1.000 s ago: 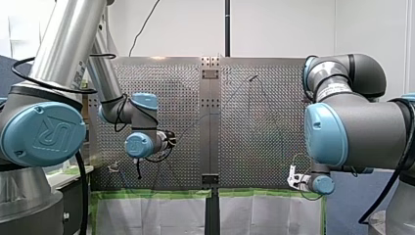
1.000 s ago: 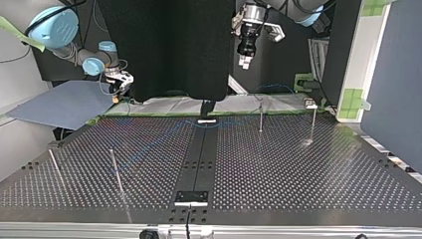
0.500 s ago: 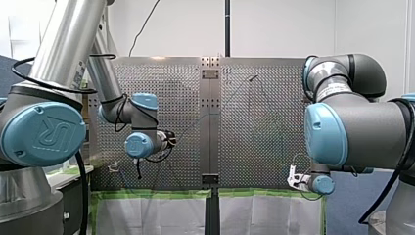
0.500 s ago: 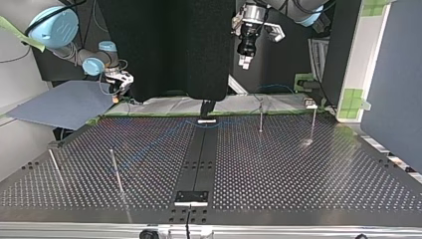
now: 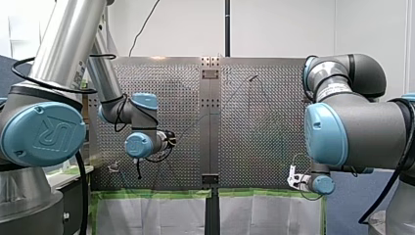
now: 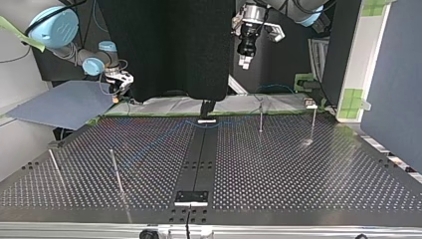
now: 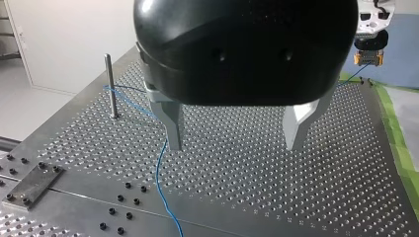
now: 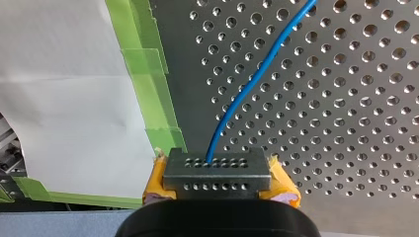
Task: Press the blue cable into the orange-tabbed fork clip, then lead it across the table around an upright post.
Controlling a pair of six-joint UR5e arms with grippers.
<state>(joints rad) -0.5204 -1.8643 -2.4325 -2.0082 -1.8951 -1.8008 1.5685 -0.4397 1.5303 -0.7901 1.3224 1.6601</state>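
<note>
Blue cable (image 8: 232, 106) in right pincer (image 8: 221, 170), wrist-view only.

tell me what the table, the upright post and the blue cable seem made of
The table looks like bare metal, perhaps aluminium: grey, dull sheen, rows of drilled holes. The upright post seems steel or similar: slim, grey, shiny. The blue cable appears plastic-sheathed: smooth, glossy, bending in soft curves.

Front and top views face each other across the table (image 6: 298, 169)
</note>
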